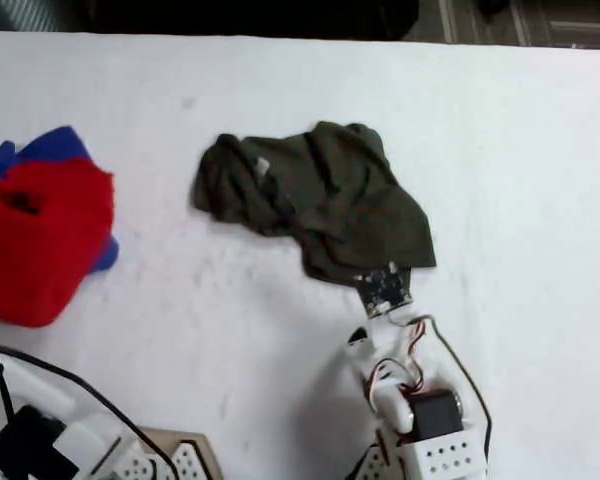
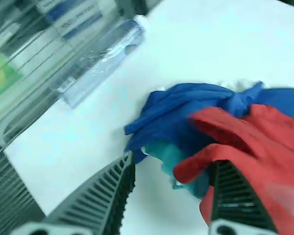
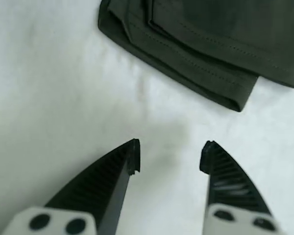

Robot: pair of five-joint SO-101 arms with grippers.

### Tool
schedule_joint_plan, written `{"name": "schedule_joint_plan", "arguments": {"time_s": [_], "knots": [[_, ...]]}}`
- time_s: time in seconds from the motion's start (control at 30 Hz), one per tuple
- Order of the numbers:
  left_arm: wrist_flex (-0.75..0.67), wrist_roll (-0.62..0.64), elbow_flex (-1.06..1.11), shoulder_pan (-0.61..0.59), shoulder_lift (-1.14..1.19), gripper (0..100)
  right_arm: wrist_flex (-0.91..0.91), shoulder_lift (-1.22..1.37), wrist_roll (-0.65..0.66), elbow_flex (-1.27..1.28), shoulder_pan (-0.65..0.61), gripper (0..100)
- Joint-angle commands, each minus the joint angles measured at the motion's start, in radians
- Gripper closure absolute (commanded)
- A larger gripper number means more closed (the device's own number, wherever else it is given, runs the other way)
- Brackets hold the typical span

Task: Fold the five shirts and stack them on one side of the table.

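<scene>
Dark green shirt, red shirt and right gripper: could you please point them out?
dark green shirt (image 1: 325, 195), high view, middle of crumpled cloth
red shirt (image 1: 45, 240), high view, centre of bundle
right gripper (image 3: 170, 148), right wrist view, midway between fingertips

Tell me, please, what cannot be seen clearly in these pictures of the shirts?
- High view: the left edge cuts the red shirt, which covers the other shirts; their number is uncertain.
- High view: the right arm hides the near corner of the dark green shirt.
- Left wrist view: the frame edge cuts the red shirt; whether the left hand touches it is unclear.
</scene>
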Motion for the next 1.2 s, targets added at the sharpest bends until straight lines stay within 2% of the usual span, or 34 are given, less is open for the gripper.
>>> {"name": "schedule_joint_plan", "arguments": {"time_s": [0.0,0.27,0.5,0.6,0.7,0.9,1.17], "knots": [[-0.034,-0.032,0.005,-0.039,0.041,76,-0.082,0.002,-0.008,-0.038,0.045,77.3],[0.015,-0.16,-0.026,-0.176,0.292,75,-0.122,0.002,-0.006,-0.12,0.068,77.5],[0.06,-0.334,-0.175,-0.176,0.341,75,-0.122,0.002,0.098,-0.245,0.07,77.6],[0.06,-0.451,-0.106,-0.17,0.343,75,-0.122,0.002,0.12,-0.279,0.067,77.6],[0.06,-0.516,0.037,-0.173,0.343,75,-0.122,0.024,0.12,-0.316,0.062,77.6],[0.061,-0.667,0.305,-0.177,0.334,71,-0.094,0.265,0.112,-0.502,0.062,77.6],[0.064,-0.821,0.322,-0.163,0.317,69,0.054,0.667,0.112,-0.796,0.062,77.6]]}}
